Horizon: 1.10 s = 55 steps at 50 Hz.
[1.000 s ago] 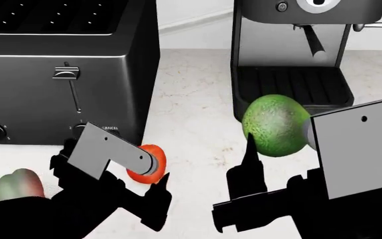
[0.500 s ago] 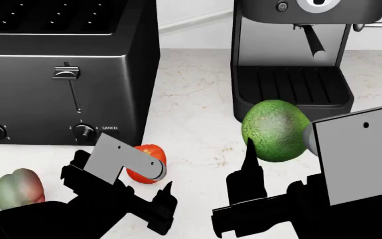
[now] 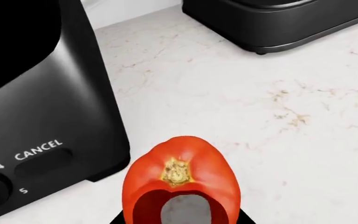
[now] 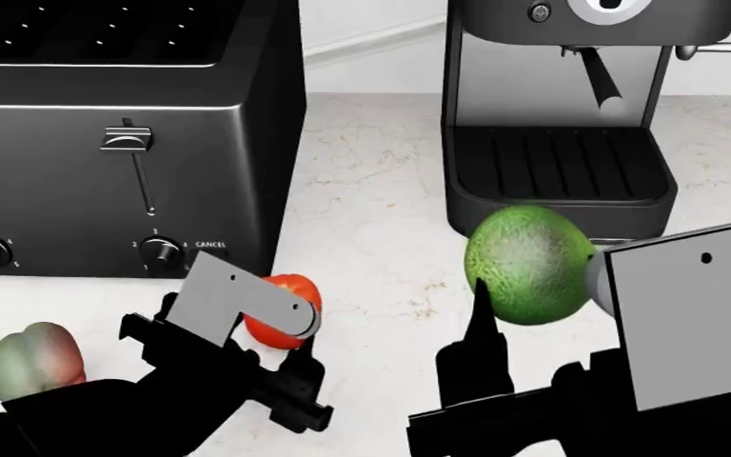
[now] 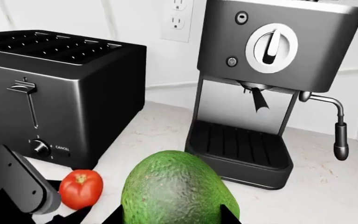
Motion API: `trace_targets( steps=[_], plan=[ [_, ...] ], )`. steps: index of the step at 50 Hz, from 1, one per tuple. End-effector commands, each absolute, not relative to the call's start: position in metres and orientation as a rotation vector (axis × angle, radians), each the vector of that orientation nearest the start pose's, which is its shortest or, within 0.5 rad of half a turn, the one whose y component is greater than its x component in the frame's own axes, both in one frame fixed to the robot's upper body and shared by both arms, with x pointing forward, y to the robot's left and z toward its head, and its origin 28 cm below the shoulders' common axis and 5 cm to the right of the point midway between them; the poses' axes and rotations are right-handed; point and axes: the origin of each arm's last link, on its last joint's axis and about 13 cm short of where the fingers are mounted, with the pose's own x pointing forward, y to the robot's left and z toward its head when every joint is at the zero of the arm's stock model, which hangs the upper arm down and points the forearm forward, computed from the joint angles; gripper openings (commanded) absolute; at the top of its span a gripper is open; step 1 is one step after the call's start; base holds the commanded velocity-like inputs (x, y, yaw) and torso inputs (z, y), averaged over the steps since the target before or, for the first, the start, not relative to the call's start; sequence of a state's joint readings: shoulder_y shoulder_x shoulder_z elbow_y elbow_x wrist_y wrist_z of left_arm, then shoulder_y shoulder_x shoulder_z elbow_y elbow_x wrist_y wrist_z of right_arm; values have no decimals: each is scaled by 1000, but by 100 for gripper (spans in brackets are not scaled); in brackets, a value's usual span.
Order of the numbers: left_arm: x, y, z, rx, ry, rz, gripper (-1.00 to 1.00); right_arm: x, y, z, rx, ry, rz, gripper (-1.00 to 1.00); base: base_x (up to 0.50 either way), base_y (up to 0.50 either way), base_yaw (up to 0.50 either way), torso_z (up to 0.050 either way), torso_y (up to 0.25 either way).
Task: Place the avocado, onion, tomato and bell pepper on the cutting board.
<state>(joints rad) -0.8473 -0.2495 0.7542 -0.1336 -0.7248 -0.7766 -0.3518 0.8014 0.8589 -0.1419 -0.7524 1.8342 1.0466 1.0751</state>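
The right claw (image 4: 537, 314) holds the avocado (image 4: 527, 265) above the worktop (image 4: 379, 190), near the coffee machine (image 4: 569, 114). The left claw (image 4: 292, 333) grips the tomato (image 4: 279, 309) just right of the toaster (image 4: 125, 133). The pepper (image 4: 35, 360) rests at the near left. The board and onion are not in view.

Risks: the avocado's rounded skin may slip from the claw during transport. A wide left-arm swing may strike the toaster.
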Motion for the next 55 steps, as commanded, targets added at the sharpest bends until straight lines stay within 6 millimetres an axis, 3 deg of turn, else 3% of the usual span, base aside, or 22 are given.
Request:
trace_targets(
  steps=[1,5,10,15,22,30,34,45,55],
  plan=[
    [316,139,132,192,330,-372,-100,173,-135,258,-108,93,193,-100,0,0,0,0,10],
    [303,140,150,188,267,-407,-100,173,-135,257,-100,95,193,-100,0,0,0,0,0],
    [261,147,197,163,130,-469,-100,173,-135,256,-80,95,185,-100,0,0,0,0,0],
    [227,163,231,149,35,-486,-100,175,-134,255,-61,96,176,-100,0,0,0,0,0],
    [206,195,252,120,-31,-375,-100,181,-129,255,-49,65,193,-100,0,0,0,0,1],
    [185,223,248,40,-47,-244,-100,192,-126,255,-7,29,178,-100,0,0,0,0,0],
    [188,230,239,8,-27,-187,-100,197,-127,254,-10,23,167,-100,0,0,0,0,0],
    [189,230,234,-18,-19,-157,-100,195,-129,254,4,1,177,-100,0,0,0,0,0],
    [185,230,232,-29,-12,-145,-100,186,-128,255,-6,-12,193,-100,0,492,0,0,1]
  ],
)
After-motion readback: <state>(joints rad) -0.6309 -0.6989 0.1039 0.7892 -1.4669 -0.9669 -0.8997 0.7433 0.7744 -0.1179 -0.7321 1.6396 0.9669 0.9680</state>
